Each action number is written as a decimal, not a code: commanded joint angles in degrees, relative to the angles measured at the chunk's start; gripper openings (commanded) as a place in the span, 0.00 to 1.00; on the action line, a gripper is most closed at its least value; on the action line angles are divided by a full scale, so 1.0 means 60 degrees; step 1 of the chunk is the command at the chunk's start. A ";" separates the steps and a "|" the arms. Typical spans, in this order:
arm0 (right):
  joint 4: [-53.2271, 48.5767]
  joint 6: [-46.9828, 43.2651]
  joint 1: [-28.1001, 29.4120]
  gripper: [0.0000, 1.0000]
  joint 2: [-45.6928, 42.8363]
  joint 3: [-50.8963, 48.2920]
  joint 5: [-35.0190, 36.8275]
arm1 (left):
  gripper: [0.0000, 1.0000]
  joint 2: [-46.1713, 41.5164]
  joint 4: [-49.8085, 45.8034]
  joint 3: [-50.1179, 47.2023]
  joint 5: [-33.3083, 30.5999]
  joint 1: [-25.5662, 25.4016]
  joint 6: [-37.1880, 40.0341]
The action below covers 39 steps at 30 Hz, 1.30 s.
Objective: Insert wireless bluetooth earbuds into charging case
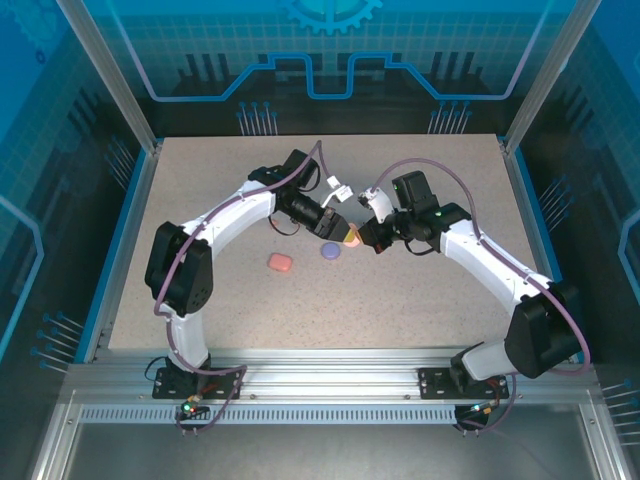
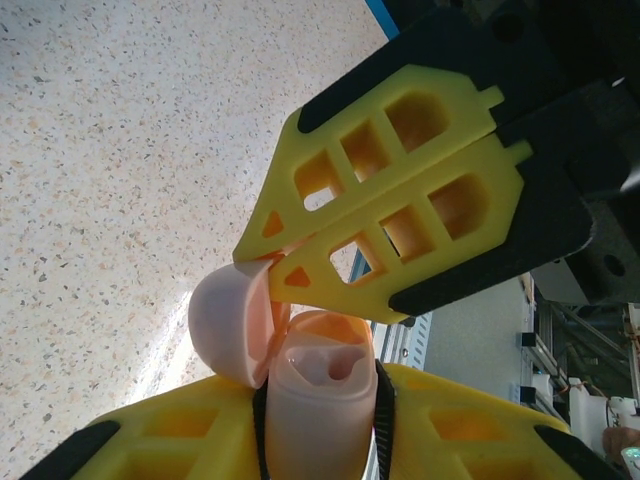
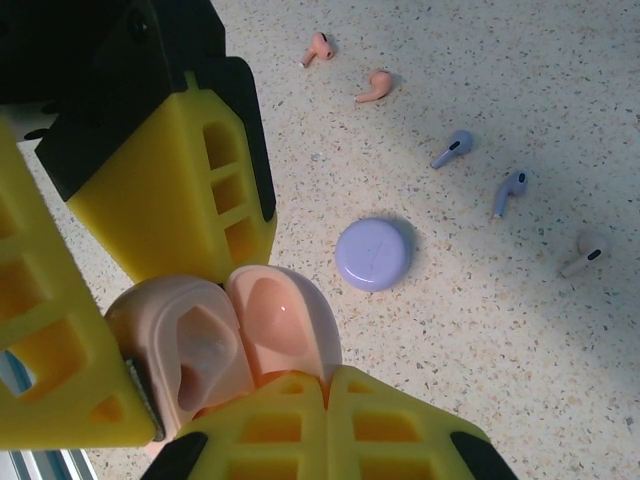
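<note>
A pale beige charging case (image 2: 318, 400) stands upright between my left gripper's (image 2: 322, 425) yellow fingers, which are shut on its body. Its lid (image 2: 228, 320) hangs open to the left, and the earbud wells inside look empty. My right gripper (image 2: 262, 250) is shut, with its tips touching the lid's rim near the hinge. From the right wrist, the case (image 3: 185, 360) and its lid (image 3: 280, 320) sit just above my right gripper (image 3: 328, 380). Loose on the table lie two red-orange earbuds (image 3: 320, 45) (image 3: 375, 87), two purple earbuds (image 3: 452, 149) (image 3: 512, 190) and one beige earbud (image 3: 583, 255).
A closed purple case (image 3: 374, 254) lies on the speckled table beside the beige one, also seen from above (image 1: 330, 251). A red-orange case (image 1: 280, 261) rests to its left. Both arms meet over the table's middle, inside blue walls.
</note>
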 commanded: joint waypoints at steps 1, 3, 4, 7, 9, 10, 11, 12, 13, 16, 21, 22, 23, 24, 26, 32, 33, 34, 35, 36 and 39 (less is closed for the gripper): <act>-0.0105 -0.0088 0.0106 0.00 0.0077 0.0095 0.0076 | 0.34 0.0202 -0.0348 0.0277 0.0395 -0.0036 0.0287; -0.0104 -0.0092 0.0105 0.00 0.0078 0.0099 0.0072 | 0.36 0.0212 -0.0374 0.0277 0.0407 -0.0045 0.0298; -0.0090 -0.0088 0.0104 0.00 0.0077 0.0095 0.0078 | 0.37 0.0215 -0.0356 0.0276 0.0439 -0.0034 0.0293; -0.0089 -0.0090 0.0104 0.00 0.0092 0.0080 0.0098 | 0.37 0.0219 -0.0341 0.0277 0.0457 -0.0059 0.0291; -0.0090 -0.0088 0.0089 0.00 0.0092 0.0086 0.0111 | 0.35 0.0230 -0.0336 0.0277 0.0444 -0.0047 0.0290; -0.0090 -0.0089 0.0089 0.00 0.0092 0.0080 0.0101 | 0.34 0.0230 -0.0313 0.0277 0.0443 -0.0053 0.0277; -0.0091 -0.0088 0.0088 0.00 0.0090 0.0081 0.0111 | 0.34 0.0230 -0.0302 0.0277 0.0443 -0.0062 0.0268; -0.0091 -0.0087 0.0088 0.00 0.0099 0.0095 0.0093 | 0.32 0.0230 -0.0290 0.0271 0.0455 -0.0047 0.0250; -0.0097 -0.0088 0.0079 0.00 0.0079 0.0092 0.0098 | 0.30 0.0244 -0.0284 0.0277 0.0454 -0.0062 0.0260; -0.0076 -0.0075 0.0090 0.00 0.0063 0.0066 0.0076 | 0.28 0.0252 -0.0239 0.0277 0.0443 -0.0056 0.0236; -0.0066 -0.0061 0.0089 0.00 0.0048 0.0066 0.0069 | 0.21 0.0274 -0.0173 0.0273 0.0443 -0.0056 0.0195; -0.0065 -0.0059 0.0088 0.00 0.0039 0.0066 0.0082 | 0.20 0.0274 -0.0177 0.0287 0.0456 -0.0057 0.0203; -0.0061 -0.0059 0.0088 0.00 0.0027 0.0069 0.0070 | 0.20 0.0288 -0.0166 0.0292 0.0458 -0.0048 0.0201; -0.0061 -0.0059 0.0089 0.00 0.0019 0.0066 0.0071 | 0.21 0.0292 -0.0165 0.0287 0.0472 -0.0061 0.0190; -0.0061 -0.0074 0.0084 0.00 -0.0010 0.0052 0.0057 | 0.24 0.0318 -0.0178 0.0308 0.0454 -0.0056 0.0203; -0.0076 -0.0088 0.0082 0.00 0.0016 0.0051 0.0043 | 0.28 0.0417 -0.0341 0.0480 0.0429 -0.0055 0.0290; -0.0076 -0.0089 0.0087 0.00 0.0006 0.0053 0.0051 | 0.28 0.0420 -0.0337 0.0496 0.0414 -0.0055 0.0289; -0.0083 -0.0089 0.0089 0.00 0.0008 0.0059 0.0054 | 0.28 0.0420 -0.0341 0.0511 0.0414 -0.0058 0.0287; -0.0090 -0.0088 0.0089 0.00 0.0005 0.0052 0.0056 | 0.28 0.0420 -0.0330 0.0524 0.0400 -0.0046 0.0291; -0.0091 -0.0089 0.0082 0.00 0.0005 0.0051 0.0054 | 0.28 0.0426 -0.0340 0.0533 0.0399 -0.0042 0.0282; -0.0091 -0.0099 0.0089 0.00 0.0010 0.0066 0.0037 | 0.32 0.0435 -0.0326 0.0564 0.0385 -0.0056 0.0291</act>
